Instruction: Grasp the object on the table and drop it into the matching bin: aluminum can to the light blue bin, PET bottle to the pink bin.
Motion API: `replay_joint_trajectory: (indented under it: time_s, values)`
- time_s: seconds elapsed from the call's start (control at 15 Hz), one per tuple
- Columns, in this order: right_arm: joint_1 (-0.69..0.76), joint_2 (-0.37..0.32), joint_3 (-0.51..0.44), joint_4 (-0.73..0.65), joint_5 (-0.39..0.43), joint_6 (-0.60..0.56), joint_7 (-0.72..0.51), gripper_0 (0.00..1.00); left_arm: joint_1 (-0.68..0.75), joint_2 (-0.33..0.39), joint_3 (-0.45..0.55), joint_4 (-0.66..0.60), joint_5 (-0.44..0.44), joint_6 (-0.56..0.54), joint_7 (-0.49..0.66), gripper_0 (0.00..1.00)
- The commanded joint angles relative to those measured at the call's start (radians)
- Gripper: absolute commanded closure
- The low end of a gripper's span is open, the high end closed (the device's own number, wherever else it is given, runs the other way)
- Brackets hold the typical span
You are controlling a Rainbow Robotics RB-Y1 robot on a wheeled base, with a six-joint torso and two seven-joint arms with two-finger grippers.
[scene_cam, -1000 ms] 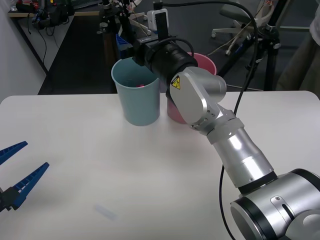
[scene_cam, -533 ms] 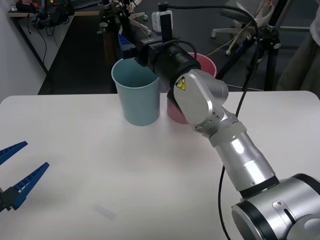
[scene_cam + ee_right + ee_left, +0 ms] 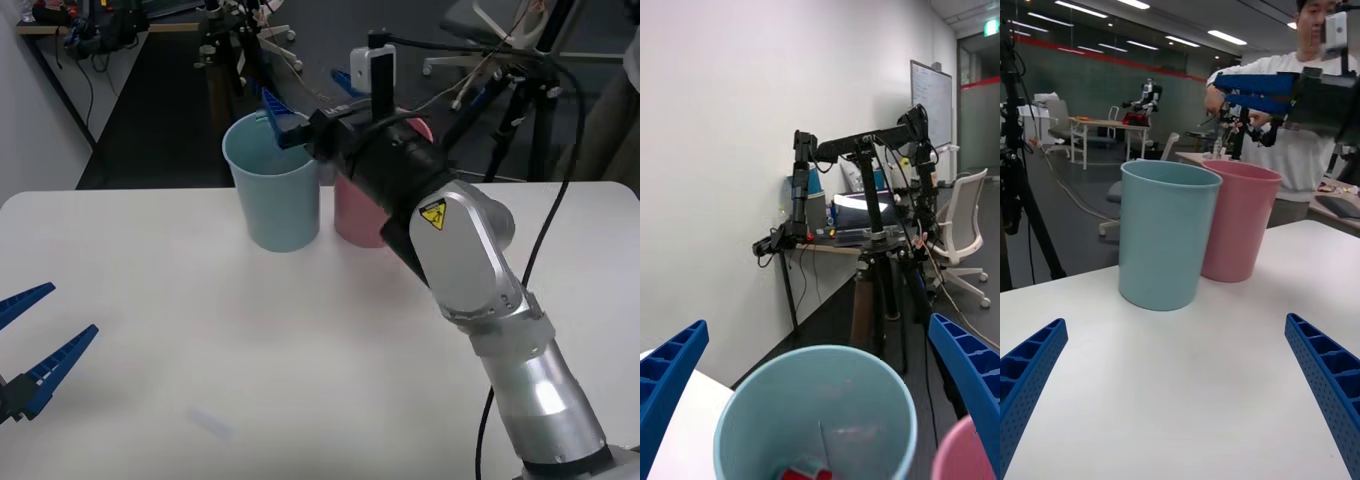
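Note:
The light blue bin [image 3: 275, 200] and the pink bin [image 3: 352, 218] stand side by side, nearly touching, at the far middle of the white table [image 3: 180, 330]. My right gripper [image 3: 310, 92] hovers open above the light blue bin's rim, its arm reaching over the pink bin. From the right wrist view the light blue bin [image 3: 737, 420] lies just below the open gripper [image 3: 816, 326], and the red aluminum can [image 3: 806, 474] rests at its bottom. My left gripper [image 3: 30, 340] is open and raised over the table's near left, facing both bins [image 3: 1161, 240].
Black tripods [image 3: 872, 285] and office chairs [image 3: 470, 40] stand on the floor behind the table's far edge. White tabletop stretches between my left gripper and the bins, with a faint smudge [image 3: 212, 425] near the front.
My right arm has swung to the right, its gripper still over the light blue bin. The left arm has not moved.

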Motion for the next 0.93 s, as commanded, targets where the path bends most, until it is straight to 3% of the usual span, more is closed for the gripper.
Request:
replay_joint_trajectory:
  time_s: [0.07, 0.27, 0.4, 0.67, 0.93]
  values:
    - [0.165, -0.111, 0.001, -0.155, -0.182, -0.005, 0.14, 0.0, 0.0, 0.0, 0.0, 0.0, 0.0, 0.0, 0.0, 0.0]
    - [0.339, -0.246, -0.025, -0.284, -0.41, -0.009, 0.296, 0.0, 0.0, 0.0, 0.0, 0.0, 0.0, 0.0, 0.0, 0.0]
    - [0.438, -0.307, -0.087, -0.344, -0.571, -0.07, 0.42, 0.0, 0.0, 0.0, 0.0, 0.0, 0.0, 0.0, 0.0, 0.0]
    - [0.592, -0.325, -0.275, -0.387, -0.797, -0.295, 0.621, 0.0, 0.0, 0.0, 0.0, 0.0, 0.0, 0.0, 0.0, 0.0]
    - [0.719, -0.325, -0.432, -0.387, -0.93, -0.47, 0.762, 0.0, 0.0, 0.0, 0.0, 0.0, 0.0, 0.0, 0.0, 0.0]
